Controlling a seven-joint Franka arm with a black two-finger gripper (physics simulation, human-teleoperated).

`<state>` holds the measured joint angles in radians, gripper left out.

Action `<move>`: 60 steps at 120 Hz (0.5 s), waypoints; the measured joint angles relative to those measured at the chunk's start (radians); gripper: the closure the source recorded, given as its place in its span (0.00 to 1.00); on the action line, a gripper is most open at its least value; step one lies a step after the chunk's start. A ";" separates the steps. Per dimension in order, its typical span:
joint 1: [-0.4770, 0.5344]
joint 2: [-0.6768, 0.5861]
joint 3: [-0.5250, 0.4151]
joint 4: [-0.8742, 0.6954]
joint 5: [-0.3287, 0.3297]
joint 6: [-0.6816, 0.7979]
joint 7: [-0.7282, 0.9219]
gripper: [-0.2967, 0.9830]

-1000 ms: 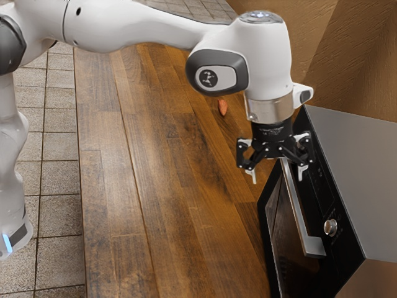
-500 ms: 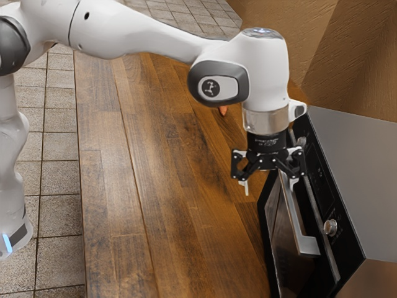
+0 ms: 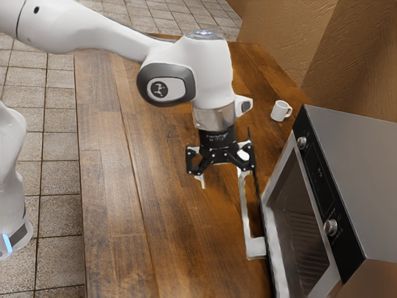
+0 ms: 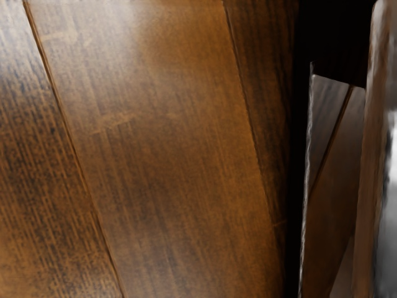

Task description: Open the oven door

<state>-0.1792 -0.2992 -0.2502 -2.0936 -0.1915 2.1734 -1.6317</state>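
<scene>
Tabletop [image 3: 167, 248]: brown planks, oven [image 3: 366, 167] atop | floor [image 3: 57, 149]: grey tiles | wall [image 3: 279, 37]: tan

The gripper [image 3: 222, 176] points down, its jaws wide apart

So the arm [image 3: 209, 68] was mostly smooth white, with a chunky dark-grey surround [image 3: 146, 76] framing a pale oval and a round black logo [image 3: 159, 89]. Then a silvery collar [image 3: 214, 117], and a black gripper [image 3: 222, 177], all angular links and little pale screws. Blue light strip [image 3: 7, 243] on the base [image 3: 17, 228], too.
</scene>
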 joint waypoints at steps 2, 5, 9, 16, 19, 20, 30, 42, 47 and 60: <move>0.002 -0.012 -0.002 -0.013 -0.002 0.005 0.000 0.24; 0.008 -0.029 -0.007 -0.030 -0.006 0.012 0.000 0.24; 0.015 -0.053 -0.014 -0.054 -0.011 0.021 0.000 0.24; 0.023 -0.102 -0.022 -0.100 -0.019 0.034 -0.003 0.24; 0.026 -0.124 -0.027 -0.119 -0.025 0.039 -0.004 0.25; 0.028 -0.132 -0.029 -0.126 -0.027 0.041 -0.004 0.25; 0.078 -0.232 -0.079 -0.199 -0.059 0.051 -0.008 0.24; 0.165 -0.379 -0.171 -0.276 -0.108 0.059 -0.012 0.24; 0.182 -0.415 -0.191 -0.293 -0.122 0.060 -0.013 0.24; 0.230 -0.405 -0.147 -0.254 -0.135 0.054 -0.017 0.24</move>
<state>0.0506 -0.7040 -0.3977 -2.3471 -0.3264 2.2272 -1.6492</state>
